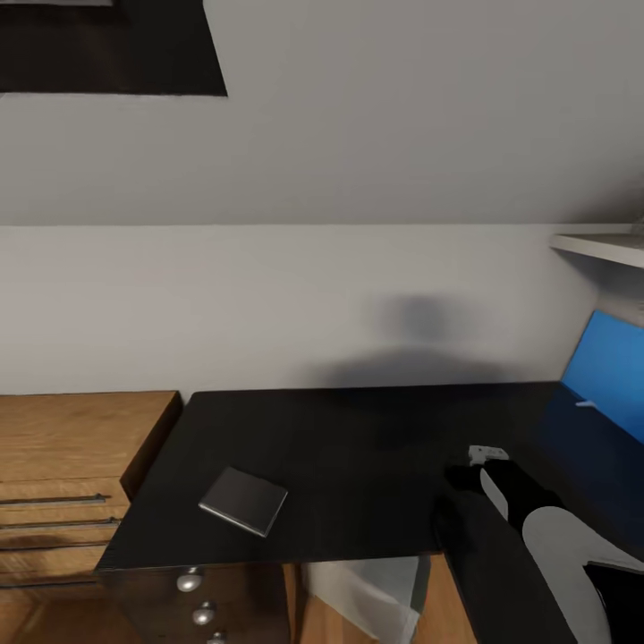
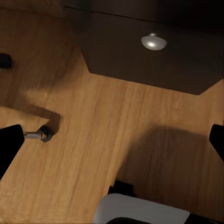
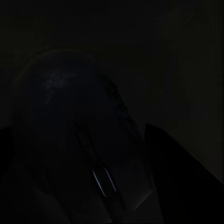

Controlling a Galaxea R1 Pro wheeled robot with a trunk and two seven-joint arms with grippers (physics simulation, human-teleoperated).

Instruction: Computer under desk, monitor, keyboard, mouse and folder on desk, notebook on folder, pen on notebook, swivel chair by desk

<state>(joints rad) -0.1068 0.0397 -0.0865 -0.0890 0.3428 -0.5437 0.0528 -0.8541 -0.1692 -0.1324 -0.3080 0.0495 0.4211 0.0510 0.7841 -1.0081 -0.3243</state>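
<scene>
The black desk stood against a pale wall, the notebook lying near its front left. My right gripper had the mouse between its fingers on the desk; whether they pinched it I could not tell. My left fingers were spread above the wooden floor, and I read no writing anywhere.

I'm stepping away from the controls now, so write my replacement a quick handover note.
Right claw: low over the desk near its right front; its wrist view shows the mouse close between the fingers, too dark to tell whether it is gripped.
Left claw: open, empty, pointing at the wooden floor beside a desk drawer knob.
Notebook lies on the desk's left front. A blue panel leans at the far right.
Done: notebook on desk.
Left: settle the mouse; monitor, keyboard, folder, pen and chair need locating.
</scene>
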